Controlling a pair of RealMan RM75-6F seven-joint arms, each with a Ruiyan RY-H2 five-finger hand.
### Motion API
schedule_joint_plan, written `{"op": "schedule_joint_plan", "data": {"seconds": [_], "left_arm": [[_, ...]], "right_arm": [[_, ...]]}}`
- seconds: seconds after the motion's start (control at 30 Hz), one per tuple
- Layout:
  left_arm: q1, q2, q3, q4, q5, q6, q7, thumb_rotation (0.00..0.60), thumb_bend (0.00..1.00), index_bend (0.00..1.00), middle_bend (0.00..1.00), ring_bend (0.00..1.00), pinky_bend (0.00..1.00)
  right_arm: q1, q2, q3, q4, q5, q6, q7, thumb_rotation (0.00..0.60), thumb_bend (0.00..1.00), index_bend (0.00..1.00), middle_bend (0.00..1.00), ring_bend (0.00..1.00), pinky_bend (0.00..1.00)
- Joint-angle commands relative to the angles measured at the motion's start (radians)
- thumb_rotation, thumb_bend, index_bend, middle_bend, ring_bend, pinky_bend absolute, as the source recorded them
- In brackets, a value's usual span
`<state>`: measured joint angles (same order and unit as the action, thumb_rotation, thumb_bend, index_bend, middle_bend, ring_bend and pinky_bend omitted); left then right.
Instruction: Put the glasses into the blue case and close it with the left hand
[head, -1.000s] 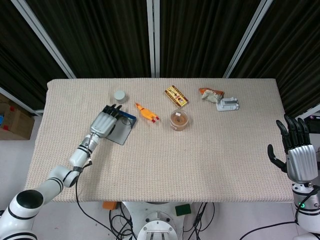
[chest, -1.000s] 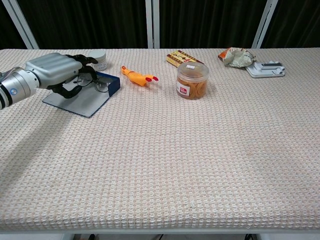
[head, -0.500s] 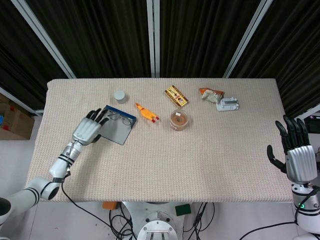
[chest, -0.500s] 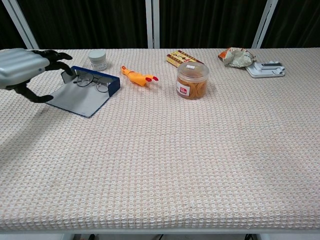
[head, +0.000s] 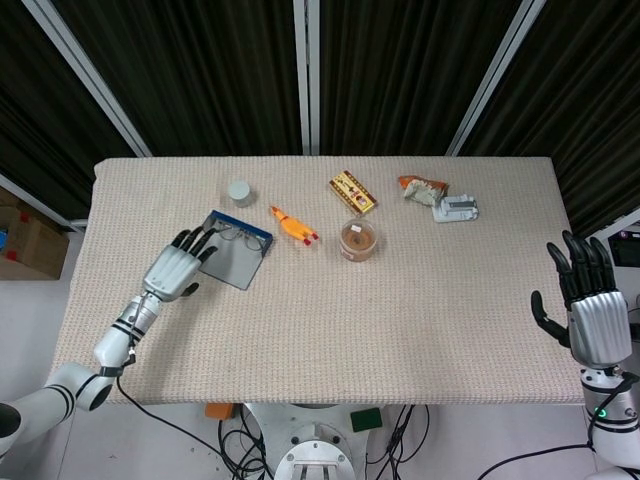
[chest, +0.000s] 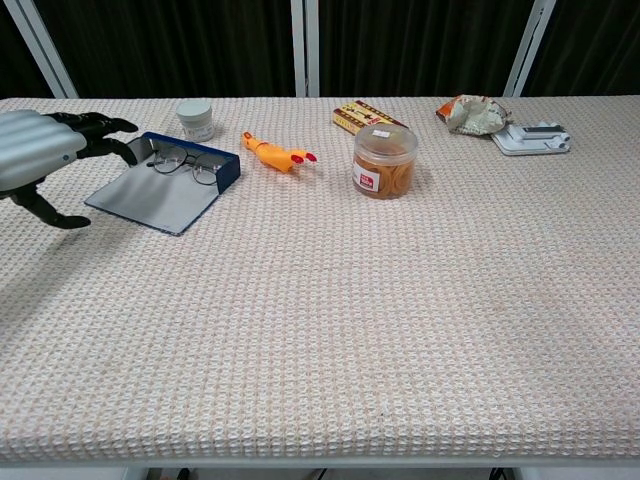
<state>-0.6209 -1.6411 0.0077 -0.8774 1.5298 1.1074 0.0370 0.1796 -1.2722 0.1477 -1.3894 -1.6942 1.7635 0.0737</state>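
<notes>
The blue case (head: 238, 259) (chest: 165, 192) lies open on the left part of the table, its grey lid flat toward the front. The glasses (chest: 186, 165) (head: 237, 237) rest in its blue tray at the back. My left hand (head: 177, 268) (chest: 40, 157) hovers just left of the case with its fingers spread and nothing in it; the fingertips reach toward the case's left edge. My right hand (head: 588, 305) is raised off the table's right edge, empty with fingers apart, and only the head view shows it.
A small white jar (chest: 196, 120) stands behind the case. An orange rubber chicken (chest: 276, 154) lies to its right. Further right are a clear tub of rubber bands (chest: 384, 161), a snack box (chest: 365, 114), a crumpled wrapper (chest: 469, 112) and a grey device (chest: 532, 138).
My left hand has drawn back from over the case toward the left and front, leaving the glasses lying in the blue tray. The right hand has barely moved.
</notes>
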Motion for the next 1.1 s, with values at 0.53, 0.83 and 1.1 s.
{"op": "schedule_joint_plan", "data": {"seconds": [0.53, 0.83, 1.1], "left_arm": [[-0.058, -0.120, 0.010, 0.190, 0.049, -0.043, -0.112, 0.600, 0.15, 0.23, 0.00, 0.00, 0.14], [-0.065, -0.165, -0.003, 0.252, 0.045, -0.026, -0.142, 0.600, 0.12, 0.23, 0.00, 0.00, 0.14], [-0.060, -0.222, -0.024, 0.333, 0.027, -0.002, -0.189, 0.600, 0.13, 0.25, 0.00, 0.00, 0.14]], "right_arm": [[0.005, -0.012, -0.002, 0.016, 0.008, -0.016, 0.004, 0.600, 0.52, 0.00, 0.00, 0.00, 0.00], [0.004, -0.010, -0.002, 0.018, 0.010, -0.015, 0.009, 0.600, 0.52, 0.00, 0.00, 0.00, 0.00], [0.004, -0.014, -0.005, 0.026, 0.013, -0.021, 0.014, 0.600, 0.52, 0.00, 0.00, 0.00, 0.00]]}}
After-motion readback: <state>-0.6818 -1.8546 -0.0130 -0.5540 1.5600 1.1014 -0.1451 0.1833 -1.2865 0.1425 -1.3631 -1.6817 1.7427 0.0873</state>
